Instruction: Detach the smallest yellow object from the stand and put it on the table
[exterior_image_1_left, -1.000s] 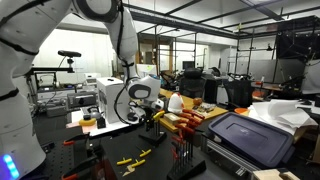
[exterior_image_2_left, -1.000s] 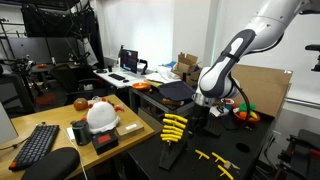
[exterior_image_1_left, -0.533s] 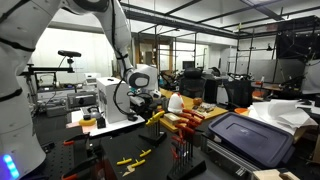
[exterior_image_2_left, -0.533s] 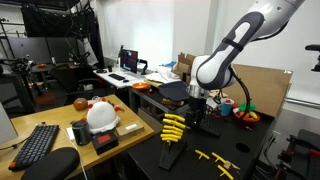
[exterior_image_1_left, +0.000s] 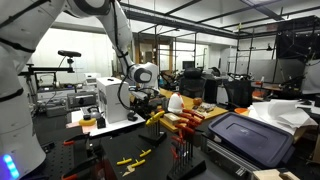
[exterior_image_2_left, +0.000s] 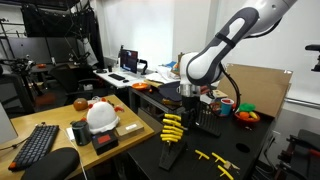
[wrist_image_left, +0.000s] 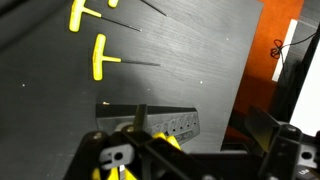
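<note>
Layout, tool frame, wrist view.
The stand (wrist_image_left: 150, 118) is placed just ahead of the gripper (wrist_image_left: 188, 152); three T-handle keys (wrist_image_left: 100, 58) are laid on the table (wrist_image_left: 210, 60) beyond the stand, apart from it.

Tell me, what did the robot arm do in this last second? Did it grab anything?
The gripper rose a little and turned slightly, with only a small shift sideways. It took hold of nothing that I can see. The stand and the three loose yellow T-handle tools lying on the table stayed where they were.
</note>
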